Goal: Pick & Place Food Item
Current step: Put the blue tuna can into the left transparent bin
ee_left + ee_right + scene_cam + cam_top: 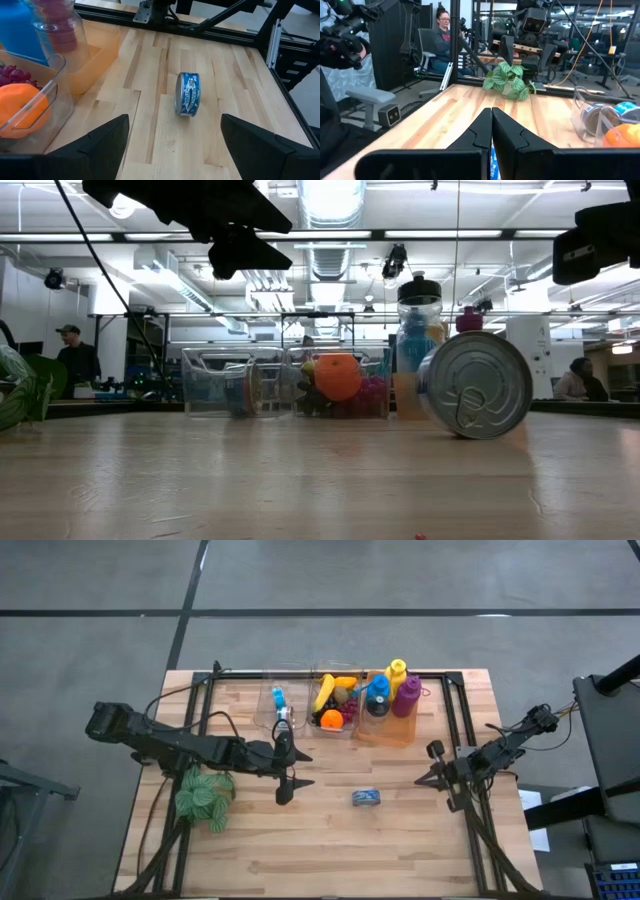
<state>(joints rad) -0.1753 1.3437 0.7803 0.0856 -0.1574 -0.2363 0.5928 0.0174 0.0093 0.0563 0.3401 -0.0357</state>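
A flat blue tin can (366, 798) rests on its curved wall on the wooden table, its silver pull-tab end (475, 385) facing the near edge. In the left wrist view the can (188, 94) lies ahead of my left gripper (174, 120), which hovers open above the table (292, 770), left of the can. My right gripper (428, 780) hangs shut to the can's right, its fingers (492, 120) pressed together and pointing level toward the table's left. Neither touches the can.
Along the far edge stand a clear bin (280, 708), a clear bin with banana, orange and grapes (335, 705), and an orange bin with bottles (392, 710). A potted plant (205, 795) sits near the left edge. Bare wood lies around the can. People sit beyond the table.
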